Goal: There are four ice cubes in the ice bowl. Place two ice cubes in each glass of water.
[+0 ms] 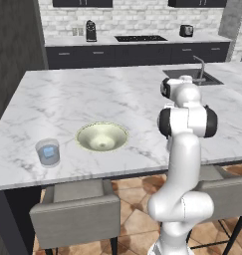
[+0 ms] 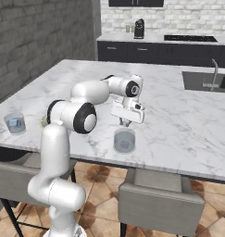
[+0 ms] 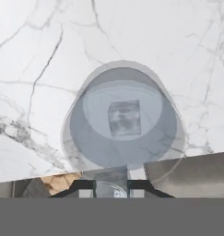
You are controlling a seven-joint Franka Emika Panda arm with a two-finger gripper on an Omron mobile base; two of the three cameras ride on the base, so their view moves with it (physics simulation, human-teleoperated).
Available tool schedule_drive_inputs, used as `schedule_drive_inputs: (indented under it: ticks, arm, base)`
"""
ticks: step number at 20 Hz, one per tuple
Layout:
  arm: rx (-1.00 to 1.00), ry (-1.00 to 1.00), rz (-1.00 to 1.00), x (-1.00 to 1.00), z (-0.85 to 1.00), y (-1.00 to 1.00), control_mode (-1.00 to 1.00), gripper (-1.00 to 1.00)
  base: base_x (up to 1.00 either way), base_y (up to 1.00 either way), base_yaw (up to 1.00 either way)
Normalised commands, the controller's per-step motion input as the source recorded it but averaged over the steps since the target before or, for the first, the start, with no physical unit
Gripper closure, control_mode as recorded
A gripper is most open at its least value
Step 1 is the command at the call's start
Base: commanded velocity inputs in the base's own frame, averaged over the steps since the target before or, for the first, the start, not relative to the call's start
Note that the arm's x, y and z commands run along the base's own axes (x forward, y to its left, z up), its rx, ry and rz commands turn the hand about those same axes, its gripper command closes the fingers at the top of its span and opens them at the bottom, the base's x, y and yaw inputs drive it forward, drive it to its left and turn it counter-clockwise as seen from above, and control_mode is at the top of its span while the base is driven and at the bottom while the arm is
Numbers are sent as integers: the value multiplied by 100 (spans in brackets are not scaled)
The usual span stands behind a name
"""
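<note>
The pincer (image 2: 125,124) hangs right above the near glass (image 2: 124,140), the one close to the front edge of the marble desk (image 2: 178,125), and in the hand view we look straight down into that glass (image 3: 125,120) with one ice cube (image 3: 124,118) sitting on its bottom. Between the two dark fingertips (image 3: 85,186) at the foot of that view there is a pale, clear shape; the tips stand narrowly apart, and whether they pinch a cube there I cannot tell, it is too blurred. Over on the far left of the desk stands the other glass (image 1: 48,152), well apart from the first, and a blue cube (image 1: 49,152) shows inside it; from the right base camera the same glass (image 2: 15,123) shows blue within too, though how many cubes lie in it is too small to read. The bowl (image 1: 102,137) rests between the two glasses, nearer the left one, its whitish inside bare of cubes from the left base camera. The white arm (image 1: 184,149) rises from the base, bends over the desk's front edge and points the hand down. Two grey chairs (image 1: 75,211) stand tucked under the desk's near side, and a sink (image 2: 209,81) sits far off to the right.
</note>
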Motion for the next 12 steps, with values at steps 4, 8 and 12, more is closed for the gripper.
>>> schedule_drive_inputs:
  ticks: [4,8,12]
  arm:
    - [0,-6,0,8,-5,0,-100,100]
    - [0,-7,0,5,-8,-4,-100,100]
    - [-3,-19,0,0,-4,0,-100,100]
  base:
    - [0,0,0]
    - [0,0,0]
    - [0,0,0]
